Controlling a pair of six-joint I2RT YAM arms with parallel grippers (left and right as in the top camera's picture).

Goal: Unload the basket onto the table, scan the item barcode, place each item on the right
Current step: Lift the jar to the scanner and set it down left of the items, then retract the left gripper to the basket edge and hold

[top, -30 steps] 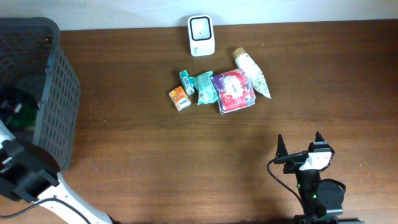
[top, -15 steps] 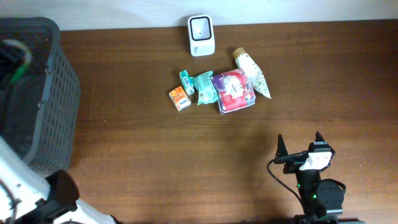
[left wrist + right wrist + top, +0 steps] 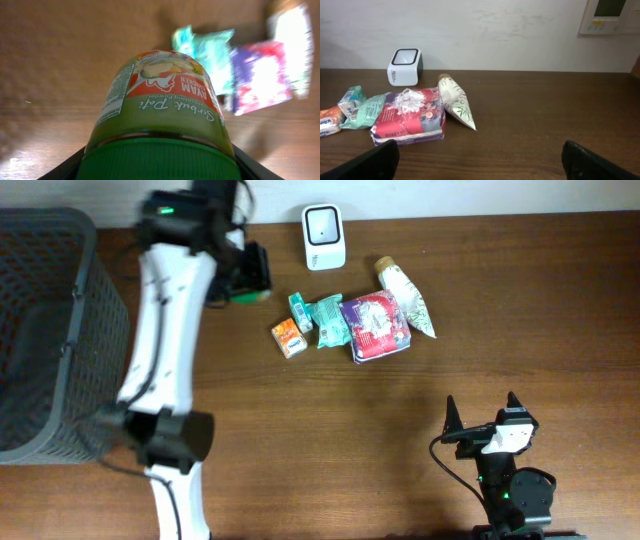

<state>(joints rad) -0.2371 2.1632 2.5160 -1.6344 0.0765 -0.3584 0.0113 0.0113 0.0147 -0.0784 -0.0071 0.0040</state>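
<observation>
The white scanner (image 3: 323, 223) stands at the far edge of the wooden table (image 3: 300, 440), its window facing up. Just left of the scanner and a little nearer the robot, the left gripper (image 3: 250, 275) hangs above the table, clamped on a green-lidded jar (image 3: 160, 100). In the left wrist view its dark fingers (image 3: 62, 167) press against the jar's lid end from both sides. The jar's label, red and green with "AYAM CHICKEN" printed on it, wraps the body, so what is inside cannot be made out.

In front of the scanner lies a loose cluster of goods: a small orange carton (image 3: 288, 338), a small teal packet (image 3: 299, 311), a teal pouch (image 3: 328, 320) and a red-and-purple bag (image 3: 375, 325). A white leaf-printed cone pouch (image 3: 405, 298) lies to the scanner's right, touching the bag.

Far left of the scanner stands a dark mesh basket (image 3: 95, 300); the jar is outside it, between basket and scanner.

Well in front of the scanner and to its right, the right gripper (image 3: 482, 415) hangs with its jaws spread wide, gripping nothing.
</observation>
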